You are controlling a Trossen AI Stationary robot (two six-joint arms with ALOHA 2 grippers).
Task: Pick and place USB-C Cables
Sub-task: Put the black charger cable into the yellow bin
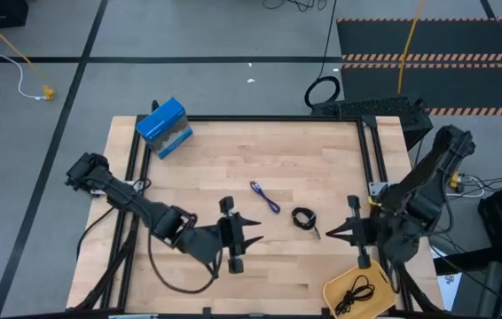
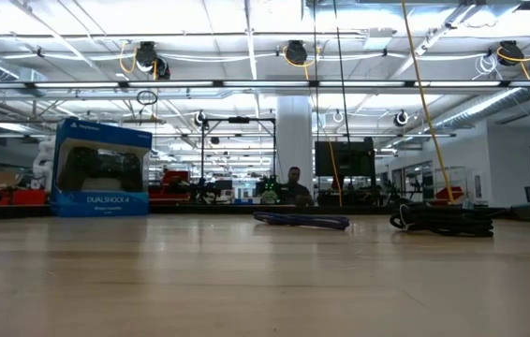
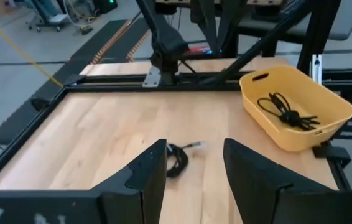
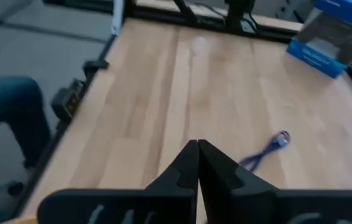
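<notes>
A blue-purple USB-C cable lies stretched out on the table's middle. A coiled black cable lies just to its right. Another black cable rests inside the yellow tray at the near right corner. My left gripper is open, hovering left of the coiled cable and pointing at it. My right gripper is shut, hovering right of that cable and pointing left. Neither touches anything.
A blue game-controller box stands at the table's far left corner. A black frame rail runs round the table. A person's blue-trousered leg shows beside the table in the right wrist view. Bare wood lies between the cables and the box.
</notes>
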